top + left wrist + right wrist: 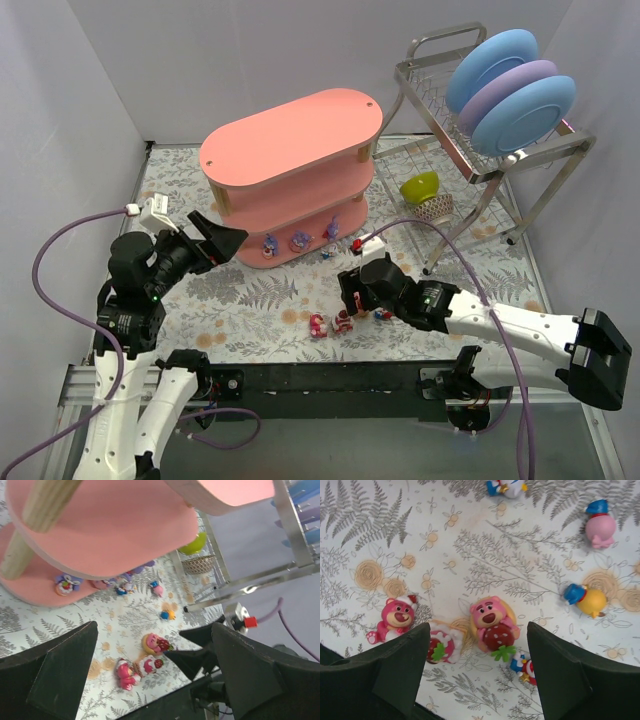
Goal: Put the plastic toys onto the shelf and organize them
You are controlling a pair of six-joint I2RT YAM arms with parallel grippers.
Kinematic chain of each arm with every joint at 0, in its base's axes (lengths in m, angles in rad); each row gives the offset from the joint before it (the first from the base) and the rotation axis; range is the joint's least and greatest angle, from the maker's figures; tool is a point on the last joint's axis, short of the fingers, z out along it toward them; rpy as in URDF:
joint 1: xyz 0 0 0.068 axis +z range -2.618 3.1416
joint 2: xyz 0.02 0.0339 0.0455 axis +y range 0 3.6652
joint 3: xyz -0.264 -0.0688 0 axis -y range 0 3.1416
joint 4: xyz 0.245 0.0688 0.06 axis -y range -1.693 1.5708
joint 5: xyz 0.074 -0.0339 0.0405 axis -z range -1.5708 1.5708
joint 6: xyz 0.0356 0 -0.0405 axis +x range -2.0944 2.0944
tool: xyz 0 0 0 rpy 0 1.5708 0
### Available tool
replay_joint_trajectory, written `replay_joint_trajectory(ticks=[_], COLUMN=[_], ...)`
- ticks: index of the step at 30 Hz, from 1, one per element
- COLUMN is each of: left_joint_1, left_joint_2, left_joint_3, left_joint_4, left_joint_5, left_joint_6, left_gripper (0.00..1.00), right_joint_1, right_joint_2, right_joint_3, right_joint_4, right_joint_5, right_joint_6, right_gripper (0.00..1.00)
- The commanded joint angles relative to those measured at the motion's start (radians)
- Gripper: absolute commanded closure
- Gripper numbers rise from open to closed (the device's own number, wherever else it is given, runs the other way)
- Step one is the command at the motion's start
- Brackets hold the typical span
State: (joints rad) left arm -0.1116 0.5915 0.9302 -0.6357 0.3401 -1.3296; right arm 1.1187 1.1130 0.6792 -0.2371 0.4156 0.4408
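Our left hand hangs released and empty just off the left end of the shelf; we judge it best parked there, out of the carrying path. On the shelf's bottom board three small toys stand in a row near the front edge. Further right, loose on the bench, lies the cluster we are working: a pink bear with a red hat; just beside it a strawberry-topped piece; then the pink bear hugging a strawberry; and a small blue-and-red figure close at its foot. Our right hand hovers over this group, jaws spread wide and gripping nothing, with the strawberry bear between the fingers in the wrist view. We take that bear to be the pick. To do it well we come straight down, keep the bear centred so the left finger misses the strawberry-topped piece and the right finger misses the blue-and-red figure, close low on the body since the gloss may slip, then lift before crossing to the shelf, clear of its wooden posts.
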Motion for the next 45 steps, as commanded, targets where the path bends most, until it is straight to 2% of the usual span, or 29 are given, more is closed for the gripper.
replay_joint_trajectory(ticks=[1,7,12,15,16,17,19,20,21,22,23,25,30,32,37,38,39,41,45], left_joint_1=[-0.002,-0.003,-0.016,-0.083,-0.120,-0.231,-0.382,-0.546,-0.630,-0.774,-0.830,-0.931,-1.088,-1.158,-1.266,-1.283,-1.303,-1.356,-1.379], left_joint_2=[0.019,0.088,0.181,0.246,0.263,0.283,0.374,0.416,0.453,0.528,0.562,0.660,0.771,0.778,0.824,0.841,0.878,0.916,1.008], left_joint_3=[0.084,0.099,0.180,0.232,0.242,0.263,0.289,0.335,0.363,0.396,0.451,0.495,0.498,0.469,0.363,0.360,0.358,0.363,0.368], left_joint_4=[-0.042,-0.022,-0.019,-0.012,-0.006,-0.005,-0.013,-0.025,-0.042,-0.086,-0.116,-0.197,-0.317,-0.344,-0.355,-0.369,-0.398,-0.417,-0.406], left_joint_5=[0.132,0.148,0.149,0.100,0.062,-0.031,-0.172,-0.329,-0.437,-0.520,-0.685,-0.792,-1.031,-1.076,-1.104,-1.110,-1.125,-1.158,-1.156], left_joint_6=[-0.039,-0.057,-0.043,-0.049,-0.054,-0.057,-0.071,-0.074,-0.079,-0.094,-0.108,-0.149,-0.391,-0.506,-0.670,-0.704,-0.770,-0.822,-0.884], left_gripper=[0.02,0.02,0.02,0.02,0.02,0.02,0.02,0.02,0.02,0.02,0.02,0.02,0.02,0.02,0.02,0.02,0.02,0.05,0.12], right_joint_1=[-0.088,-0.213,-0.272,-0.293,-0.299,-0.303,-0.312,-0.315,-0.316,-0.324,-0.329,-0.339,-0.381,-0.411,-0.499,-0.510,-0.519,-0.539,-0.556], right_joint_2=[-0.047,-0.085,-0.102,-0.094,-0.093,-0.087,-0.081,-0.079,-0.079,-0.078,-0.084,-0.097,-0.136,-0.156,-0.191,-0.196,-0.199,-0.212,-0.226], right_joint_3=[0.028,0.002,-0.007,-0.006,-0.006,-0.004,-0.001,0.003,0.005,0.008,0.011,0.010,-0.015,-0.029,-0.076,-0.082,-0.086,-0.098,-0.110], right_joint_4=[0.001,0.007,0.022,0.030,0.038,0.042,0.047,0.047,0.047,0.044,0.038,0.030,0.002,-0.001,0.001,0.002,0.002,0.005,0.015], right_joint_5=[-0.015,-0.061,-0.095,-0.113,-0.118,-0.120,-0.120,-0.120,-0.118,-0.113,-0.107,-0.087,-0.066,-0.067,-0.118,-0.127,-0.135,-0.146,-0.156], right_joint_6=[-0.053,-0.091,-0.119,-0.126,-0.129,-0.131,-0.139,-0.143,-0.148,-0.148,-0.152,-0.163,-0.182,-0.185,-0.188,-0.186,-0.188,-0.185,-0.188], right_gripper=[0.15,0.14,0.14,0.14,0.14,0.14,0.14,0.14,0.14,0.14,0.14,0.14,0.14,0.14,0.14,0.00,0.12,0.12,0.12])
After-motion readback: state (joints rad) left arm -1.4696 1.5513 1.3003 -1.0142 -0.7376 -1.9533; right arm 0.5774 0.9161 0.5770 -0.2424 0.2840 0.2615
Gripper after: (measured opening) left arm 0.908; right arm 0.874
